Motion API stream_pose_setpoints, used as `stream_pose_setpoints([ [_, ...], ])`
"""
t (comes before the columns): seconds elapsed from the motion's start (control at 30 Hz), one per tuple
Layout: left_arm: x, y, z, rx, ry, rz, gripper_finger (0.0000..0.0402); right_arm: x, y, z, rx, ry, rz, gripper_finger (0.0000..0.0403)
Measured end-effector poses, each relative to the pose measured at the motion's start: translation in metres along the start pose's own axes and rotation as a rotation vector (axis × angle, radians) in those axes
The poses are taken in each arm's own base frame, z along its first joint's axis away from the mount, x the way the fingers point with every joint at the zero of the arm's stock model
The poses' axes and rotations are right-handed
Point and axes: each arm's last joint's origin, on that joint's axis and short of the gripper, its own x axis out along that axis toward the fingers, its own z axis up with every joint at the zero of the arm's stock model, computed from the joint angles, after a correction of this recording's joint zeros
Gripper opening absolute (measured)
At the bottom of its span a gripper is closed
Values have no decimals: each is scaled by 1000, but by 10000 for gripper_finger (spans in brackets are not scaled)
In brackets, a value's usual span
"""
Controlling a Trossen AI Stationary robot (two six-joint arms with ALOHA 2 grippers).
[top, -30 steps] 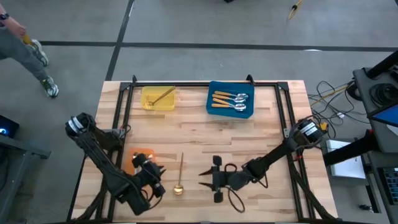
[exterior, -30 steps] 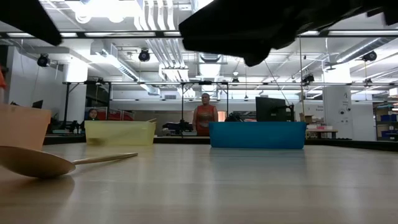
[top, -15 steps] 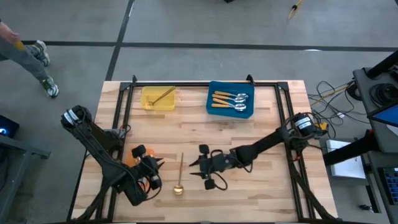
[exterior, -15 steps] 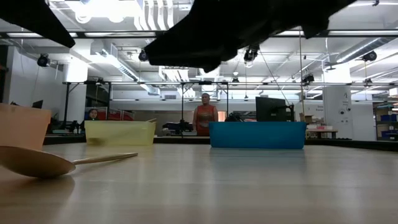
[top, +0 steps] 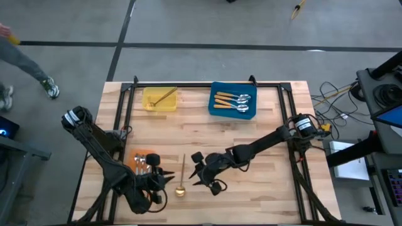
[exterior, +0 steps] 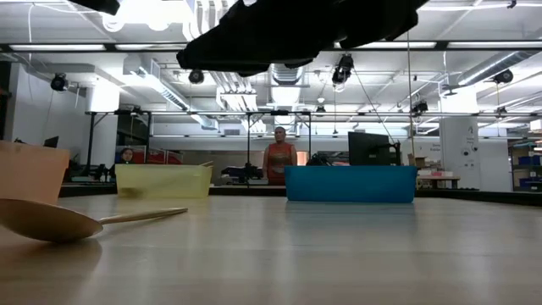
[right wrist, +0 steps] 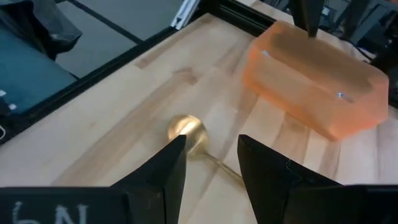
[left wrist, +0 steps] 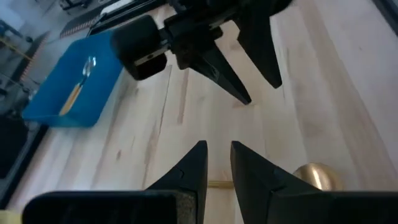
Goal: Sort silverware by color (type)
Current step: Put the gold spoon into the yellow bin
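A gold spoon [top: 181, 179] lies flat on the wooden table near its front edge, bowl [right wrist: 186, 131] toward the near side; the low view shows it too [exterior: 51, 222]. My left gripper [top: 167, 179] hovers just left of the spoon, its fingers [left wrist: 217, 165] a narrow gap apart with nothing between them. My right gripper [top: 195, 175] hovers just right of the spoon, open [right wrist: 211, 163], above the table. The orange tray [top: 142, 154] holds silver-bowled spoons. The yellow tray [top: 159, 99] holds a gold spoon. The blue tray [top: 233, 100] holds orange-handled spoons [top: 226, 100].
A black frame [top: 188, 84] runs along the table's far edge and sides. Bare wood lies between the far trays and the grippers. A person's leg and shoe [top: 47, 88] show on the floor at the far left; another person [exterior: 279, 158] stands in the room beyond.
My right gripper has gone toward the table's left edge, closing in on the gold spoon, and has rolled at the wrist. My left gripper has rolled at the wrist and now points toward the spoon, uncovering the spoons in the orange tray. The gold spoon has stayed put.
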Motion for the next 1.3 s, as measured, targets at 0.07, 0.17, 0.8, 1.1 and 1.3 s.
stream_pose_setpoints([
  [0.07,0,1,0,27,2,0,52,-1,-4,0,-3,-8,14,134],
  [0.17,1,7,3,40,2,7,52,-1,-9,-1,-6,-8,6,135],
  [0.8,13,94,-32,-123,-218,28,52,-8,-46,5,-41,-113,-98,131],
  [1.1,26,140,-56,-180,-418,29,52,-11,-60,11,-68,-151,-93,125],
  [1.3,30,159,-62,-198,-441,74,52,-9,-69,6,-74,-177,-122,123],
])
